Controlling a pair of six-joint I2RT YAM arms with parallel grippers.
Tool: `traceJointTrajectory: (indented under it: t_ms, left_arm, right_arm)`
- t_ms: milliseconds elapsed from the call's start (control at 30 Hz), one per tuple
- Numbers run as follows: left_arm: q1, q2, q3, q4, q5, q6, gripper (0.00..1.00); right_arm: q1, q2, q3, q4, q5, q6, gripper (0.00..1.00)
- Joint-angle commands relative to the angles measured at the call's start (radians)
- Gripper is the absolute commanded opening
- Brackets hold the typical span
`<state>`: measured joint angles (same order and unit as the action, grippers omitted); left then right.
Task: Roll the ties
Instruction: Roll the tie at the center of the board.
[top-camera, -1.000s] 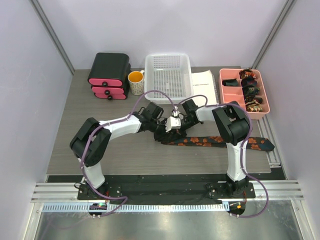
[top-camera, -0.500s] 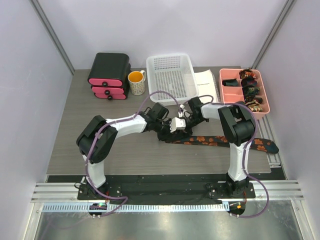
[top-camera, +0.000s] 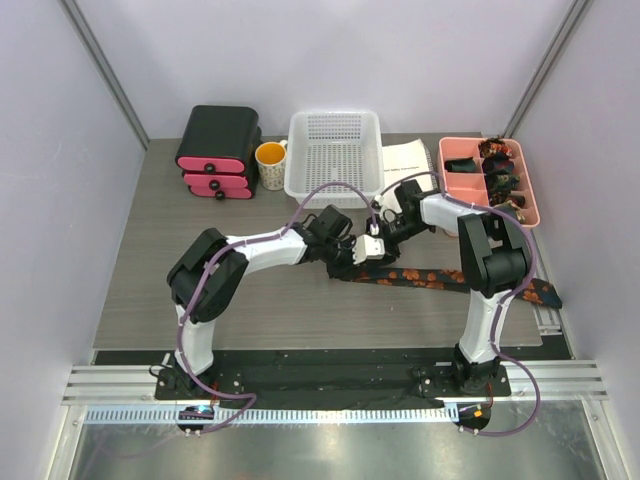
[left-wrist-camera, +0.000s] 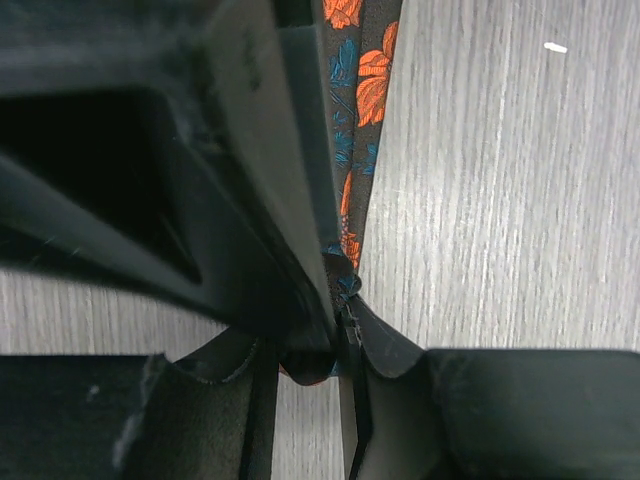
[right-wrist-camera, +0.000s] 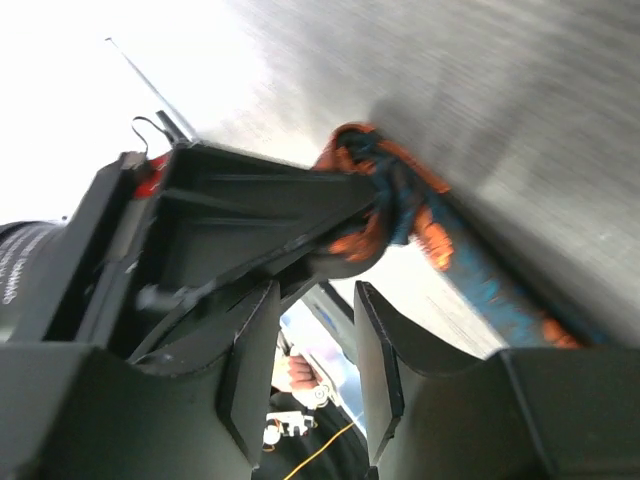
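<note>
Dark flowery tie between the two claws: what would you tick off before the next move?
1. The left gripper pinches the end of the dark fabric necktie with orange flowers: ok.
2. The right gripper has a hold too: cannot tell.
3. A roll is begun at that end: ok, fabric is bunched there.
4. The rest of the tie lies flat on the grey wood-grain table: ok.
5. The pink plastic divided tray has a free slot: ok.
</note>
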<state>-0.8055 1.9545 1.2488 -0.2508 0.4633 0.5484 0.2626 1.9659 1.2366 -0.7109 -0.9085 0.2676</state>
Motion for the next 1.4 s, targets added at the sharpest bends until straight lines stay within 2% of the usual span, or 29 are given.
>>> traceJointTrajectory:
  t_ms: [0,400,500,600,633,700,800,1000,1167,1367]
  left_arm:
    - [-0.009,0.115,-0.046,-0.131,-0.112,0.01,0.24]
    - [-0.009,0.089,-0.034,-0.198,-0.068,0.047,0.25]
    - [-0.009,0.086,-0.02,-0.231,-0.052,0.042,0.25]
    - [-0.017,0.081,-0.012,-0.248,-0.052,0.039,0.24]
    - [-0.021,0.072,-0.014,-0.261,-0.049,0.039,0.24]
    - [-0.026,0.058,-0.018,-0.274,-0.043,0.038,0.25]
    - [-0.026,0.017,-0.028,-0.272,-0.048,0.007,0.25]
    - [-0.001,-0.031,-0.04,-0.249,-0.032,-0.019,0.56]
    - [0.057,-0.098,-0.11,-0.157,0.069,-0.012,0.65]
    - [0.091,-0.19,-0.209,0.05,0.159,-0.016,0.75]
  right_arm:
    - [0.009,-0.074,0.023,0.066,-0.085,0.001,0.43]
    - [0.018,0.01,-0.028,0.143,0.057,-0.047,0.42]
    - [0.02,0.024,-0.077,0.224,0.05,-0.012,0.36]
    - [0.024,0.016,-0.141,0.283,0.031,0.013,0.21]
    - [0.026,0.013,-0.152,0.284,0.031,0.013,0.11]
    - [0.03,0.011,-0.184,0.286,0.026,0.013,0.01]
    - [0.03,0.004,-0.229,0.284,0.025,-0.001,0.01]
    - [0.009,-0.01,-0.235,0.277,0.011,-0.013,0.01]
    - [-0.013,-0.007,-0.244,0.261,-0.003,-0.039,0.01]
    - [-0.045,0.037,-0.226,0.245,-0.041,-0.05,0.01]
